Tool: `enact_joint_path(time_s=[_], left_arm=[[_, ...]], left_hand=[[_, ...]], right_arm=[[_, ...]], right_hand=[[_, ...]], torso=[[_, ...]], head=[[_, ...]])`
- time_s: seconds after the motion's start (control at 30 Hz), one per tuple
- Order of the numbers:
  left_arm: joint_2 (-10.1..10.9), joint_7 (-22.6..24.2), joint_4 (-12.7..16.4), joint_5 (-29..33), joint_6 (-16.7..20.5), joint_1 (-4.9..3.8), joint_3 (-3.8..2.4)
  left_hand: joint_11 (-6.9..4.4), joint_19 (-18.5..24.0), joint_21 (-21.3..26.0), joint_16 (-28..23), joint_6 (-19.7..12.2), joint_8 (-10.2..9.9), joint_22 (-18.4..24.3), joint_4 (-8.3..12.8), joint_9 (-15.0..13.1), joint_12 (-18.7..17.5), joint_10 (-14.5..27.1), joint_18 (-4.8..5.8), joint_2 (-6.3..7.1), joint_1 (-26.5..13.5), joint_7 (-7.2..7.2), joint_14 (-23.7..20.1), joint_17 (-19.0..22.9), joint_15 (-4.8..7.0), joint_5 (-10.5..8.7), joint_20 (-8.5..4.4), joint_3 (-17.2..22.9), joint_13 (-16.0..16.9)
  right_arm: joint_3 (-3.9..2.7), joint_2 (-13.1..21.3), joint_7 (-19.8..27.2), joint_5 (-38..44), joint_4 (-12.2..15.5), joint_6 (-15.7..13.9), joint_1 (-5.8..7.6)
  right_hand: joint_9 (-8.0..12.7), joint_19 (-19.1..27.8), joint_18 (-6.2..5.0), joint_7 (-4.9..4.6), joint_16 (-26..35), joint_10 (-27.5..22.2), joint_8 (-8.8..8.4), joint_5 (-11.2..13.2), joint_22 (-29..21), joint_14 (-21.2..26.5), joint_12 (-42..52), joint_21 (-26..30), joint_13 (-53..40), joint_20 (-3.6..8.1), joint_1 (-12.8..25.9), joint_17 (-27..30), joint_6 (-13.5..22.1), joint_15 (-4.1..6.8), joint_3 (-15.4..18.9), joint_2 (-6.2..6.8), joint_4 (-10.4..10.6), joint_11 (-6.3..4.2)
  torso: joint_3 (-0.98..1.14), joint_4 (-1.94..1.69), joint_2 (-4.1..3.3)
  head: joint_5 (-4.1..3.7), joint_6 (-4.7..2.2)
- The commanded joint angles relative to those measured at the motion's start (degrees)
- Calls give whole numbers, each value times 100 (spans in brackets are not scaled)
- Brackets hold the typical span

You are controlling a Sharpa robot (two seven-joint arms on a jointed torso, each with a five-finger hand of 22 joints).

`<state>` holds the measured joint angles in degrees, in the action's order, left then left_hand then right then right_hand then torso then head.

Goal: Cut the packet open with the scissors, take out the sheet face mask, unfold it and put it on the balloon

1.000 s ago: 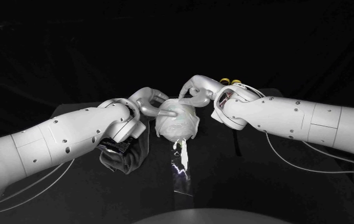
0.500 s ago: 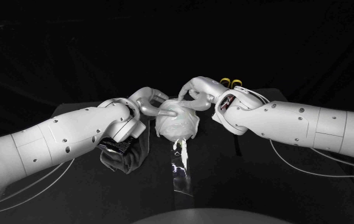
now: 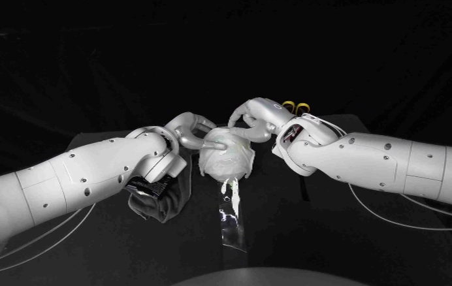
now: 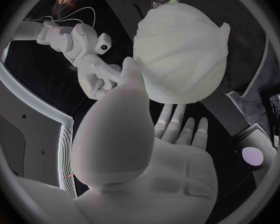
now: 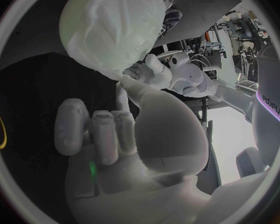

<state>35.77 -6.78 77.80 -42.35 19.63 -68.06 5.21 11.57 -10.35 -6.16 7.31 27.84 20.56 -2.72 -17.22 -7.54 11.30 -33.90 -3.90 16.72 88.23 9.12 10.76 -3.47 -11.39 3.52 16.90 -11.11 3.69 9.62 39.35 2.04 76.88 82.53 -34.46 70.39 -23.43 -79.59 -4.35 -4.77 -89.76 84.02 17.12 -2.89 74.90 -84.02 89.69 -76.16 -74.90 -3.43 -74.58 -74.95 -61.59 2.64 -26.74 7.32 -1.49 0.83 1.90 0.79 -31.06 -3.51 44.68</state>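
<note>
A pale balloon (image 3: 226, 157) with the white sheet mask draped over it stands at the table's middle. My left hand (image 3: 193, 132) rests against it on its left side, with the thumb (image 4: 131, 79) against the mask (image 4: 180, 50) and the fingers (image 4: 177, 127) reaching behind. My right hand (image 3: 253, 119) is at the balloon's upper right. Its thumb tip (image 5: 122, 83) touches the mask's edge (image 5: 112, 27), and its other fingers (image 5: 96, 129) are curled in. The yellow-handled scissors (image 3: 294, 105) lie just behind the right hand. A shiny clear packet (image 3: 229, 215) lies in front of the balloon.
A dark crumpled object (image 3: 155, 200) lies under my left wrist. The two white forearms flank the balloon on both sides. A dark mat (image 3: 311, 201) covers the table to the right of the packet.
My right wrist has turned slightly, and its hand stays at the balloon's top. The left hand and the balloon have not moved.
</note>
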Motion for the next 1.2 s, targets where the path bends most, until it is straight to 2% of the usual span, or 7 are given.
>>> enact_joint_path(time_s=[0.03, 0.2, 0.3, 0.6, 0.83, 1.0, 1.2], left_arm=[[-6, 35, 12, 22, -70, -2, -3], [-7, 36, 9, 26, -71, -2, -3], [-4, 48, 10, 35, -76, -2, -2], [80, 467, 46, 187, -238, -2, -17], [252, 1120, 136, 264, -531, -18, -69], [355, 1411, 182, 229, -739, -60, -123], [380, 1543, 93, 199, -917, -142, -168]], left_hand=[[-13, -39, -5, -40, 55, 16, 4, -7, -8, 8, -36, 52, -18, 64, 440, -8, 6, 20, -30, 8, 32, 6], [-13, -42, -7, -41, 59, 18, 4, -6, -9, 8, -35, 52, -19, 66, 439, -8, 6, 20, -31, 8, 32, 6], [-13, -42, -7, -41, 59, 18, 4, -6, -9, 8, -35, 52, -19, 66, 439, -8, 6, 20, -31, 8, 32, 6], [-57, -39, 5, -59, 409, 241, 12, -1, -101, 43, -144, 58, -113, 127, 382, 2, 7, 1, -38, 9, 107, 16], [-66, -11, 32, -48, 598, 338, 27, 4, -147, 55, -225, 60, -294, 238, 360, 69, -8, -42, -49, 11, 293, 15], [-69, 29, 59, -56, 638, 352, 40, 8, -155, 41, -226, 61, -352, 274, 358, 76, -8, -58, -53, 11, 353, 8], [-6, 36, 75, -10, 763, 392, 50, 17, -178, 37, -361, 59, -564, 298, 407, 219, -42, -91, -63, 13, 594, 9]], right_arm=[[0, 16, -45, -25, 49, 146, -6], [4, 53, -88, -74, 120, 311, -20], [7, 88, -89, -136, 164, 297, -33], [9, 308, 106, -519, 343, -184, -54], [8, 509, 510, -1147, 448, -770, -56], [8, 619, 587, -1398, 530, -818, -69], [8, 672, 500, -1498, 540, -647, -120]], right_hand=[[-6, 2, 32, 7, -24, 598, 36, 5, 125, -598, 31, 11, -1510, -27, 87, -1505, -57, 3, 33, 19, 37, -30], [13, 32, 21, -9, -24, 598, -12, 3, 92, -598, 31, 54, -1510, -21, 211, -1505, -10, 5, 117, 98, 105, -23], [87, 71, 16, -128, -24, 598, -198, 15, 49, -598, 31, 111, -1510, -53, 531, -1505, 248, -63, 317, 234, 304, 80], [107, 73, 15, -160, -24, 598, -263, 0, 51, -598, 31, 120, -1510, -92, 604, -1505, 279, -102, 393, 217, 417, 108], [208, 420, -90, -362, -24, 598, -581, -13, -339, -598, 31, 584, -1510, -220, 414, -1505, 696, -254, 457, 219, 422, 286], [204, 418, -90, -365, -24, 598, -580, -20, -334, -598, 31, 584, -1510, -231, 397, -1505, 679, -262, 457, 203, 425, 291], [202, 415, -91, -368, -24, 598, -585, -25, -328, -598, 31, 583, -1510, -244, 369, -1505, 667, -269, 449, 173, 428, 296]], torso=[[-2, 5, -2], [-1, 2, 4], [-1, 1, 3], [-4, 12, -4], [0, 4, 8], [-2, 7, 5], [-1, 2, 5]], head=[[3, 6], [11, 12], [14, 6], [15, -6], [12, -25], [20, -47], [18, -67]])
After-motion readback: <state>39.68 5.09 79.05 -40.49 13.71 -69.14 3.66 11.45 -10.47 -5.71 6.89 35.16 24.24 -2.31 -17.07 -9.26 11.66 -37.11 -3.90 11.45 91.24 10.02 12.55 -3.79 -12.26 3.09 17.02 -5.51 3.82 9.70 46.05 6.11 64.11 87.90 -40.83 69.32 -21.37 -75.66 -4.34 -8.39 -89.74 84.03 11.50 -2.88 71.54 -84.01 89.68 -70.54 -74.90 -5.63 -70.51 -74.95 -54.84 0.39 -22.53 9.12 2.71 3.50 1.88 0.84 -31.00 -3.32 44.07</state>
